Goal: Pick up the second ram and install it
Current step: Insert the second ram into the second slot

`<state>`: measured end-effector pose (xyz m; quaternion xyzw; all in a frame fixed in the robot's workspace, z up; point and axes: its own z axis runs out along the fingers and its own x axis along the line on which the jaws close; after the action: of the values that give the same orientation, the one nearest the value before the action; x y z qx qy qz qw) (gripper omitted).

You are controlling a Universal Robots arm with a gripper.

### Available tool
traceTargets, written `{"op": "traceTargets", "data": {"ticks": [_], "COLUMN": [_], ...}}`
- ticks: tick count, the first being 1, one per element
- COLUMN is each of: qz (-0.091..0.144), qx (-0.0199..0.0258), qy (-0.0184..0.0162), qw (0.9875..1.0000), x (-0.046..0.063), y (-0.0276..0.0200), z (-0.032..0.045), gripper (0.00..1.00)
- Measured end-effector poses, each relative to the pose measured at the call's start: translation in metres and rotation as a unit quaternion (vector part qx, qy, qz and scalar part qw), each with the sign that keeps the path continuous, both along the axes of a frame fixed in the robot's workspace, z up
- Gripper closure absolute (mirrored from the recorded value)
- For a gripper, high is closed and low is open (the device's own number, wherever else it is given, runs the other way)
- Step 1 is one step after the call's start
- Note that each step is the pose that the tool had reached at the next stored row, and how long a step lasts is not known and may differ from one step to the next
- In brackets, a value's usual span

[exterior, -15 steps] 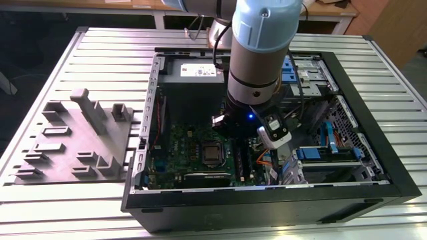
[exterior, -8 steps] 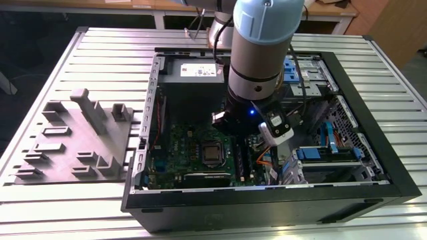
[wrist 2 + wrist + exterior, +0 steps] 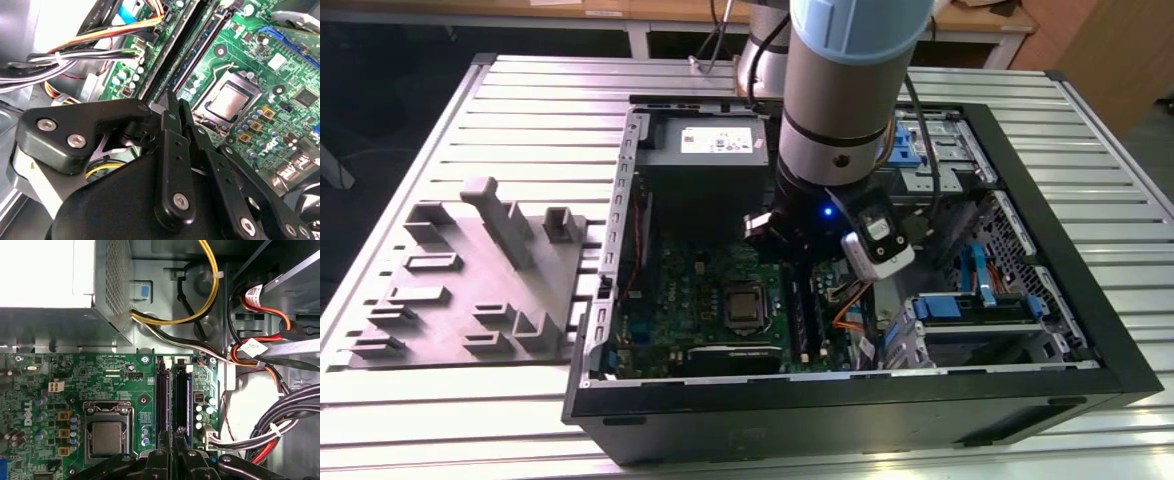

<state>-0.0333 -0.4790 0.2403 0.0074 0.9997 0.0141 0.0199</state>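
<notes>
Claw (image 3: pixel 172 107): fingers shut together, over the ram slots; I cannot tell what it holds.
Wires (image 3: pixel 210 290): bundled nearby.
Chip socket (image 3: pixel 107 432): beside slots.

Robotics lab, slotted aluminium workbench (image 3: pixel 520 100), open computer case (image 3: pixel 854 400), grey fixture block (image 3: pixel 467 290)

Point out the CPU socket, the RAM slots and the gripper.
CPU socket (image 3: pixel 107 436), first wrist view: on the metal lid of the processor.
RAM slots (image 3: pixel 174 405), first wrist view: mid-length of the slot bank.
gripper (image 3: pixel 172 452), first wrist view: between the black fingertips over the slots.
</notes>
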Motion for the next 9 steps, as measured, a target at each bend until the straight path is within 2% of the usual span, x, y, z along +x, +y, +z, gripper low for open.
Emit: {"op": "traceTargets", "data": {"ticks": [7,8,9], "qz": [0.000,0.000,0.000], "qx": [-0.0001,-0.0001,-0.0001], "qy": [0.0000,0.0000,0.0000], "qw": [1.0000,1.0000,1.0000], "x": [0.0001,0.0001,0.0001], "y": [0.0000,0.0000,0.0000], "z": [0.0001,0.0001,0.0001], "gripper": [0.81,0.82,0.89]}}
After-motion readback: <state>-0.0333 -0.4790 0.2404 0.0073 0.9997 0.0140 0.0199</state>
